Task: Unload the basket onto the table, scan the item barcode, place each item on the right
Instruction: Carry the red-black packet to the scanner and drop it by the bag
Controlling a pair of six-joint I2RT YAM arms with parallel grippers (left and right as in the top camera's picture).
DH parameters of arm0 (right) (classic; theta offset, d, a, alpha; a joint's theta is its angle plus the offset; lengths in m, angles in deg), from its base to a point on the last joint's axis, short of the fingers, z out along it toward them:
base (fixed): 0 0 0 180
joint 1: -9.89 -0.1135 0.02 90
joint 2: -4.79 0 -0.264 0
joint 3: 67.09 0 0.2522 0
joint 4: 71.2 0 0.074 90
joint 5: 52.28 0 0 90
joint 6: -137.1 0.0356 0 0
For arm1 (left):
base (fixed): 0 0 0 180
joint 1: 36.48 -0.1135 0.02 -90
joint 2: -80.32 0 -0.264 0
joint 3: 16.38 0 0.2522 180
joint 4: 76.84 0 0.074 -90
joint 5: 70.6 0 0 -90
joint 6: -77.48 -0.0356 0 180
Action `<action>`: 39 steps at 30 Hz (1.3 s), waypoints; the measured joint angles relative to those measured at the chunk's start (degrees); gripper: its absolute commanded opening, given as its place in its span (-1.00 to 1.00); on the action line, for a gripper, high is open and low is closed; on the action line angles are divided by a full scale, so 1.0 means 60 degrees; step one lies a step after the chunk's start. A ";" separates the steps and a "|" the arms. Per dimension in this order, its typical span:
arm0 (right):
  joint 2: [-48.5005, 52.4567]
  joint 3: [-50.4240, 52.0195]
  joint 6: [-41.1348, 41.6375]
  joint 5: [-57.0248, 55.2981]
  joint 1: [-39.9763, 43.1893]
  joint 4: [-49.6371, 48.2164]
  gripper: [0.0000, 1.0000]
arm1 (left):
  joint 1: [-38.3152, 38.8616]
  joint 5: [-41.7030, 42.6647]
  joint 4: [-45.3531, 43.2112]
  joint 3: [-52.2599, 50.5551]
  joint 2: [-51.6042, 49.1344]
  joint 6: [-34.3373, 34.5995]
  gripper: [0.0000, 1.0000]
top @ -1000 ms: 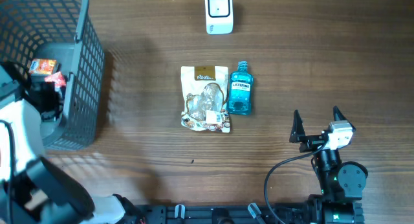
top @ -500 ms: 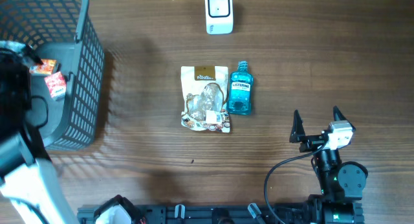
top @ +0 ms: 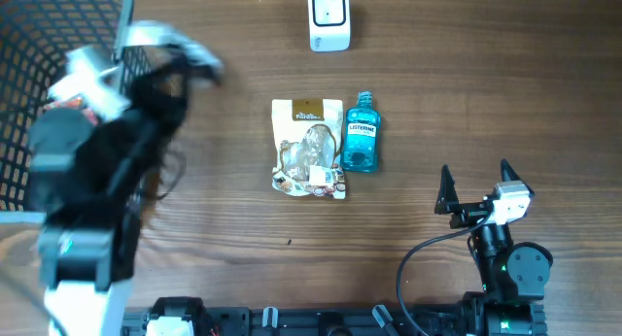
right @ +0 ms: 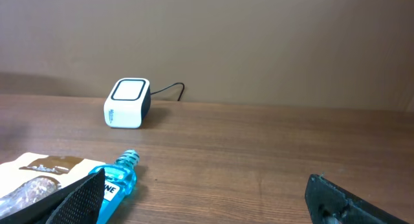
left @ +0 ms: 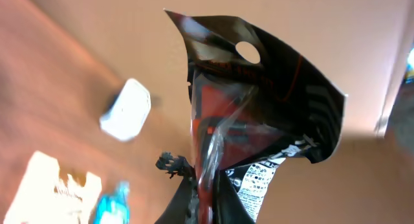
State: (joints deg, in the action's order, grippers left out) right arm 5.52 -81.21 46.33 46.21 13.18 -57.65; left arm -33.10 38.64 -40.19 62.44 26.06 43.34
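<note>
A black and red foil packet [left: 259,101] with a round hang hole fills the left wrist view. My left gripper [left: 206,188] is shut on its lower edge, and a white panel of small print shows beside the fingers; no barcode is readable. Overhead, the left arm is a dark blur and its gripper [top: 180,69] hangs just right of the basket. The white scanner [top: 328,17] [right: 127,103] [left: 126,109] stands at the far middle of the table. My right gripper [top: 476,173] [right: 207,204] rests open near the front right with nothing between its fingers.
A grey mesh basket [top: 49,25] occupies the far left corner. A tan snack bag [top: 308,147] [right: 39,175] and a blue mouthwash bottle [top: 359,132] [right: 116,182] lie side by side mid-table, in front of the scanner.
The left arm has lifted out of the basket and swung right over the table with the packet in its grip. The right arm has not moved.
</note>
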 measured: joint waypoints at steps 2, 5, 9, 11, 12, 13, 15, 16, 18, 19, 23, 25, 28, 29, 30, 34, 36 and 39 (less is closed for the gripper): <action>0.0000 0.0000 0.0000 0.0000 0.0000 0.0000 1.00 | 0.1402 -0.0022 0.0033 0.0004 -0.1162 0.0000 -0.92; 0.0004 0.0000 0.0000 0.0000 0.0000 0.0000 1.00 | 0.2648 -0.0342 0.0189 0.0007 -0.2809 0.0000 -0.92; 0.0000 0.0000 0.0000 0.0000 0.0000 0.0000 1.00 | 0.3490 -0.0929 0.0299 0.0004 -0.4827 0.0000 -0.92; 0.0000 0.0000 0.0000 0.0000 0.0000 0.0000 1.00 | 0.3712 -0.1188 0.0295 0.0004 -0.5548 0.0000 -0.92; 0.0004 0.0000 0.0000 0.0000 0.0000 0.0000 1.00 | 0.3912 -0.1443 0.0288 0.0004 -0.6193 -0.0004 -0.92; 0.0000 0.0000 0.0000 0.0000 0.0000 0.0000 1.00 | 0.4033 -0.1534 0.0284 0.0004 -0.6543 0.0000 -0.86; 0.0004 0.0000 0.0000 0.0000 0.0000 0.0000 1.00 | 0.4193 -0.1639 0.0284 0.0004 -0.6991 0.0007 -0.65; 0.0004 0.0000 0.0000 0.0000 0.0000 0.0000 1.00 | 0.4269 -0.1679 0.0288 0.0004 -0.7191 0.0000 -0.14; 0.0004 0.0000 0.0000 0.0000 0.0000 0.0000 1.00 | 0.4324 -0.1679 0.0284 0.0004 -0.7297 0.0004 0.01; 0.0004 0.0000 0.0000 0.0000 0.0000 -0.0004 1.00 | 0.4324 -0.1701 0.0280 0.0004 -0.7297 -0.0004 0.07; 0.0000 0.0000 0.0000 0.0000 0.0000 0.0000 1.00 | 0.4320 -0.1745 0.0259 0.0004 -0.7297 0.0029 0.05; 0.0004 0.0000 0.0000 0.0000 0.0000 -0.0004 1.00 | 0.4313 -0.1745 0.0178 0.0004 -0.7289 0.0022 0.04; 0.0000 0.0000 0.0000 0.0000 0.0000 0.0000 1.00 | 0.4211 -0.1741 0.0153 0.0073 -0.7118 -0.0390 0.03; 0.0000 0.0000 0.0000 0.0000 0.0000 0.0000 1.00 | 0.4116 -0.1741 0.0299 0.0251 -0.6947 -0.0739 -0.07; 0.0000 0.0000 0.0000 0.0000 0.0000 0.0000 1.00 | 0.4036 -0.1745 0.0433 0.0459 -0.6772 -0.1016 -0.14; 0.0004 0.0000 0.0000 0.0000 0.0000 0.0000 1.00 | 0.3588 -0.2171 0.1967 0.2240 -0.5901 -0.2317 -0.15; 0.0004 0.0000 0.0000 0.0000 0.0000 0.0000 1.00 | 0.3264 -0.2688 0.3067 0.3282 -0.5614 -0.2856 -0.12; 0.0004 0.0000 0.0000 0.0000 0.0000 -0.0004 1.00 | 0.2397 -0.3388 0.5278 0.5151 -0.5555 -0.3687 -0.10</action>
State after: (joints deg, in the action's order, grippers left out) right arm 5.54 -81.21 46.33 46.21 13.18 -57.67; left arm -18.72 18.31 -8.52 93.35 -7.28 21.22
